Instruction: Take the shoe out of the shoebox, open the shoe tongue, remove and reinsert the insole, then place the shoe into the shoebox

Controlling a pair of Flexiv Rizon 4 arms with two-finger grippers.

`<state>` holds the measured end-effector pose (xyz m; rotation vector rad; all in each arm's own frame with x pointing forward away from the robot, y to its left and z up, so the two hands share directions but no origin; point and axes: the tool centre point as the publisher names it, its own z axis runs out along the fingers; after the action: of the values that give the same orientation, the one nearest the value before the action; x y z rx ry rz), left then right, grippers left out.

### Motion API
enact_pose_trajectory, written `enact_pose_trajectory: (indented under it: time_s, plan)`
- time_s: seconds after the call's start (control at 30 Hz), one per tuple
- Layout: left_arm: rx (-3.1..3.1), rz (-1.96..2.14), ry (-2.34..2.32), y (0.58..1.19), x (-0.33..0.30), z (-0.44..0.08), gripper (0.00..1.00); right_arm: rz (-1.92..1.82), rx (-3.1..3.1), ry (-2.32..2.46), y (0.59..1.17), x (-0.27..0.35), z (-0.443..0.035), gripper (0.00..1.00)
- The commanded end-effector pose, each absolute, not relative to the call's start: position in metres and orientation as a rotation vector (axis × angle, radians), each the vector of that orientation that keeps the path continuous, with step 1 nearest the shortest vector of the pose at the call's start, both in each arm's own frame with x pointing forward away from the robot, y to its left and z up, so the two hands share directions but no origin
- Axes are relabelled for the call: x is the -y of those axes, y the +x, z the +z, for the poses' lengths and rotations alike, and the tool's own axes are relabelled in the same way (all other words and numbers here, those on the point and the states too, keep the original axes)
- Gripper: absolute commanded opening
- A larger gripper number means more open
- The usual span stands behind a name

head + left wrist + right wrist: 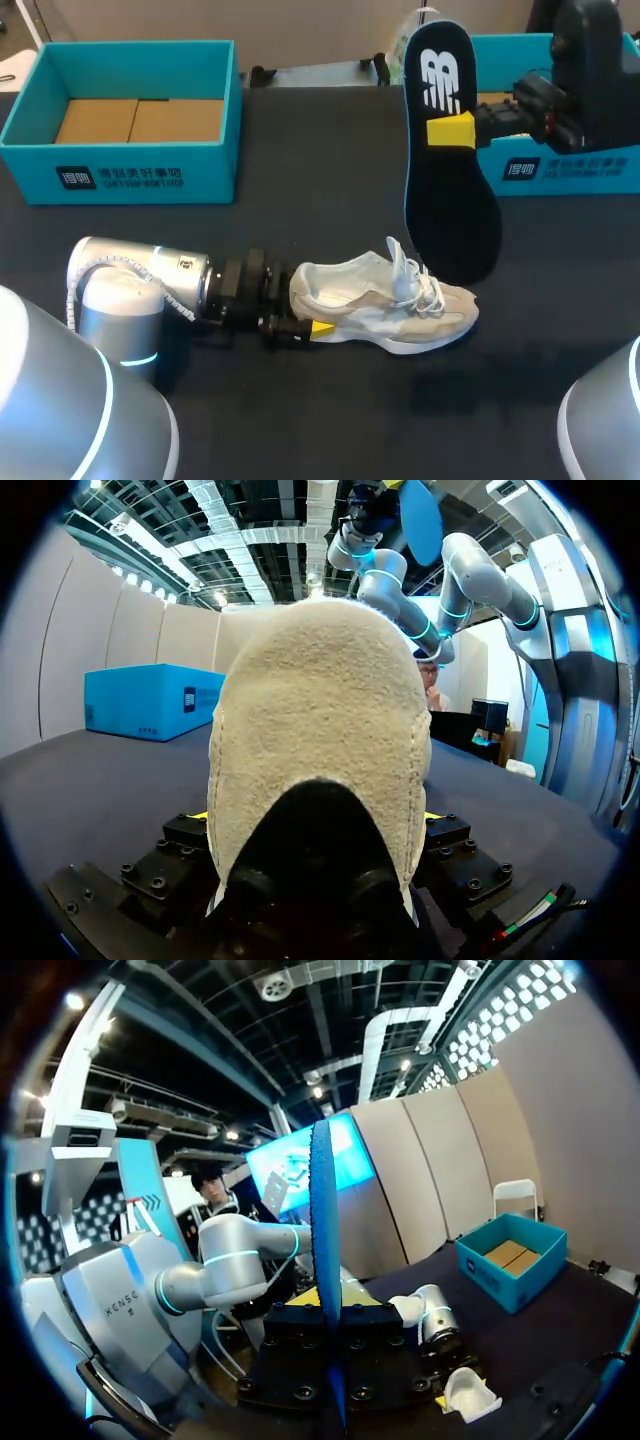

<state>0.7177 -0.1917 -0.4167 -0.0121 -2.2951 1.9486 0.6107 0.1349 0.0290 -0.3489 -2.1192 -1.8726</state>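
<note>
Left hand (308,318) clamped on shoe (385,305) heel; right hand (446,131) clamped on insole (450,205), upright above table (300,215).

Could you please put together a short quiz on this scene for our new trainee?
1. True or false: the insole lies inside the shoe.
2. What is the left gripper shut on? A) the insole B) the shoe's heel C) a shoebox wall
3. Fill in: the ____ gripper grips the insole between its fingers.
Key: 1 false; 2 B; 3 right, the right gripper.
</note>
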Motion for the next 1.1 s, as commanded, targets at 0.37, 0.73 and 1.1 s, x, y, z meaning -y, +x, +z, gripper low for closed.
enact_pose_trajectory:
  time_s: [0.37,0.73,1.1]
  plan:
    - [2.352,1.883,-0.004,0.725,0.177,-0.421,1.00,-1.873,2.119,-0.352,0.610,-0.136,0.028,0.00]
    - [2.413,1.806,-0.096,0.727,0.164,-0.420,1.00,-1.873,2.119,-0.352,0.610,-0.136,0.028,0.00]
    - [2.481,1.664,-0.073,0.730,0.149,-0.410,1.00,-1.873,2.119,-0.352,0.610,-0.136,0.028,0.00]
